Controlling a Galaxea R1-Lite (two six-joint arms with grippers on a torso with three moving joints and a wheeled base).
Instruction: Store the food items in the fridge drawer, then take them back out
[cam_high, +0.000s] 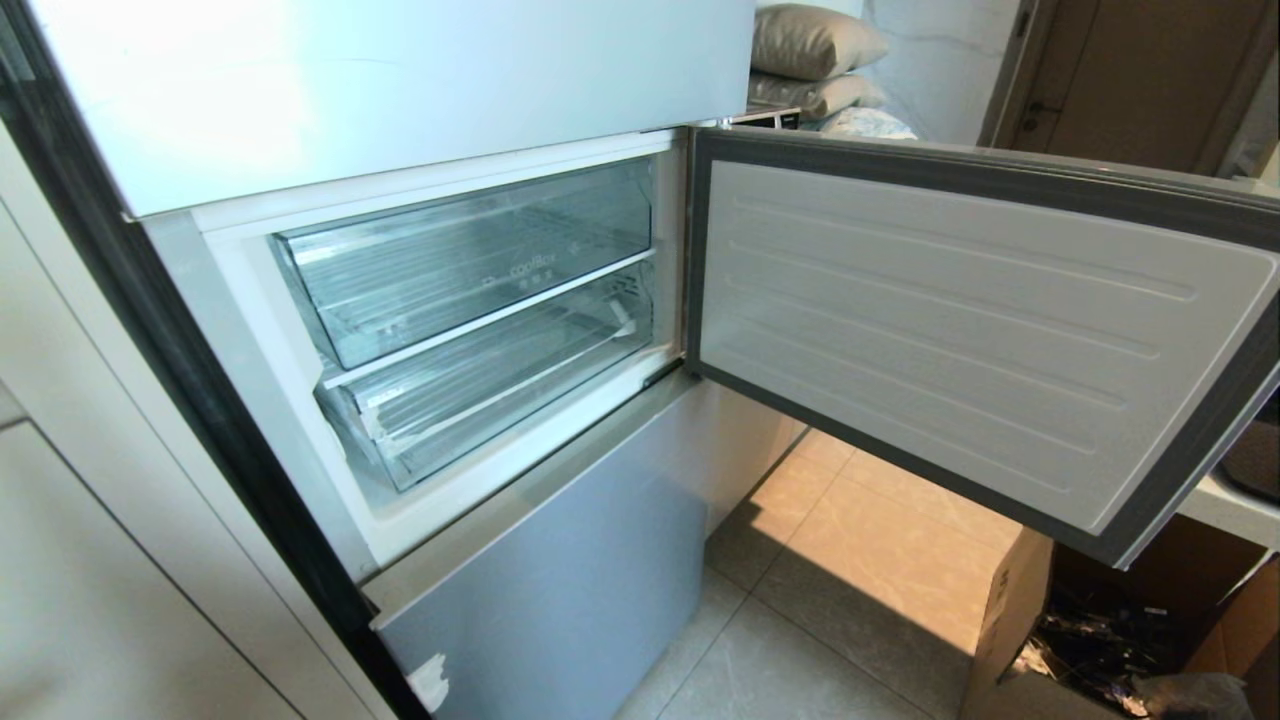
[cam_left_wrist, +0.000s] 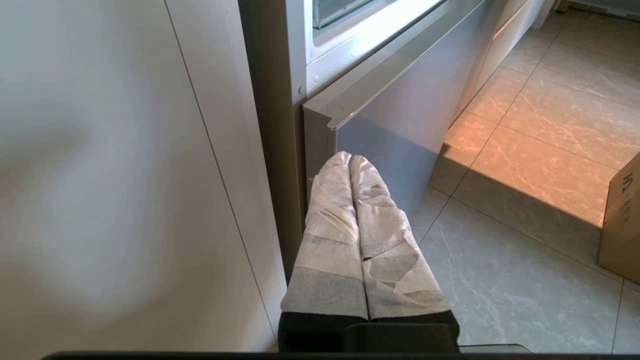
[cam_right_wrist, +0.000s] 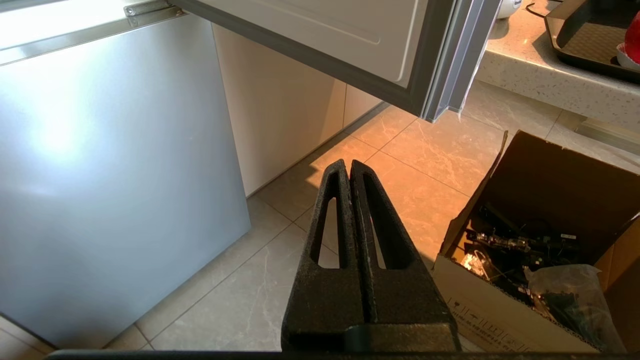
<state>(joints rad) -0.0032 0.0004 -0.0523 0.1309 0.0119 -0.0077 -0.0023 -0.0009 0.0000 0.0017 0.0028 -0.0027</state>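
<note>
nothing is being handled yet, and the task is sitting at its very start: the fridge door (cam_high: 990, 330) is standing wide open, while both arms are hanging low and out of the head view. the left gripper (cam_left_wrist: 350, 161), its fingers wrapped in pale cloth, is pressed fully together and holding nothing, pointing toward the grey lower door panel (cam_left_wrist: 395, 120). the right gripper (cam_right_wrist: 349, 167), bare black, is likewise closed on nothing above the floor tiles, beside a cardboard box (cam_right_wrist: 500, 300) of clutter. in the open compartment two clear drawers are showing, both pushed in and looking empty: a taller-fronted upper drawer (cam_high: 470, 260) and below it the shallow fridge drawer (cam_high: 500, 385) with its ribbed floor. only one possible food item is showing, a red shape (cam_right_wrist: 633, 37) cut off at the frame edge in a dark tray (cam_right_wrist: 585, 45) on the counter (cam_right_wrist: 530, 75), in the right wrist view; what it is cannot be told. judging from this, the next move is calling for one arm to rise and pull the fridge drawer out by its low front lip, and for the other to fetch the food from the counter, clearing the open door's edge on the way.
</note>
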